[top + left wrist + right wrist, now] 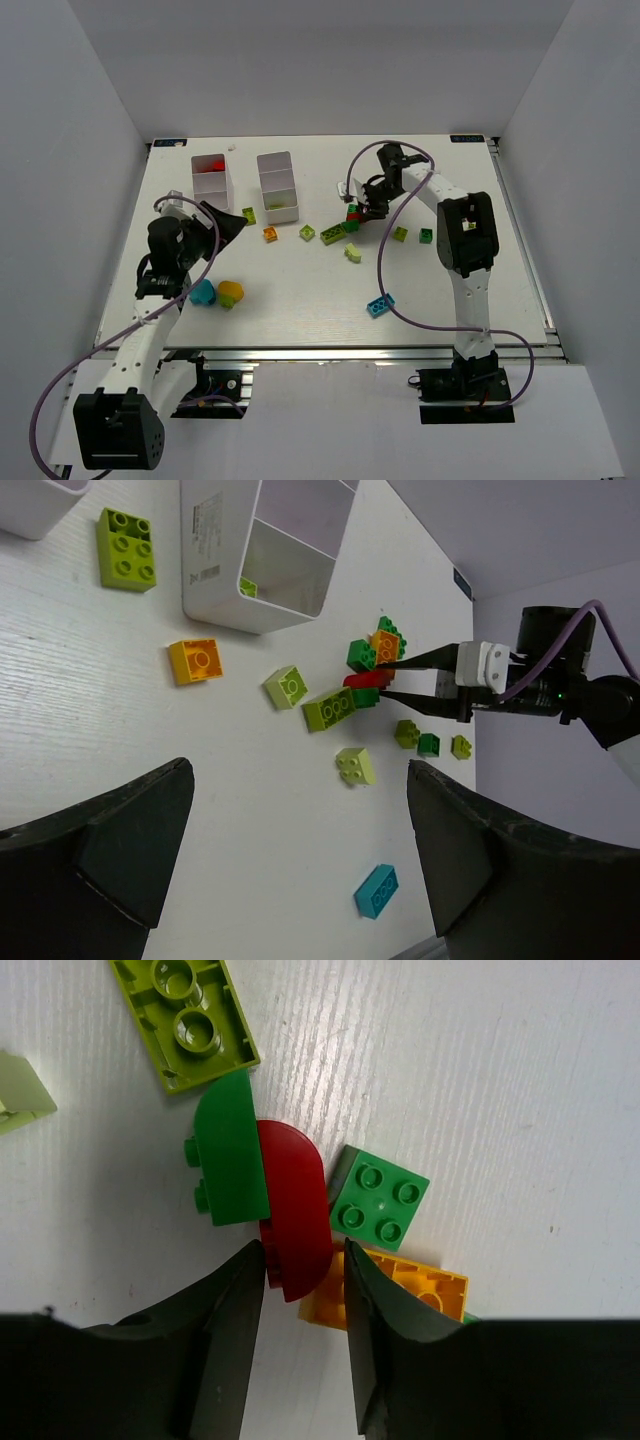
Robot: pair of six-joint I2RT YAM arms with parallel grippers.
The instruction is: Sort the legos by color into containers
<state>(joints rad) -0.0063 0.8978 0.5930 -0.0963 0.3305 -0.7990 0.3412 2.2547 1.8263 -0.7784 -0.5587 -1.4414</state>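
1. My right gripper point(303, 1250) is down on the table point(300, 300), in the cluster of legos just right of the two trays. Its jaws are partly open and straddle a red rounded brick point(295, 1210).
2. One finger point(235, 1310) touches that brick's edge. A thin strip of orange shows beside the other finger, so I read the brick as bracketed, not clamped.
3. A dark green rounded brick point(232, 1150) lies flush against the red one. A green four-stud brick point(380, 1200) sits just beside it, and an orange brick point(420, 1295) lies partly under the fingers.
4. My left gripper point(300, 860) stands wide open and holds nothing. It hangs over the left side of the table, near the trays.
5. The left tray point(193, 180) has red pieces in its far compartment. The right tray point(259, 185) has a lime bit in its near one (small, hard to make out).
6. Loose pieces lie elsewhere: a small orange brick point(270, 234) near the trays and a cyan brick point(380, 304) toward the near edge.
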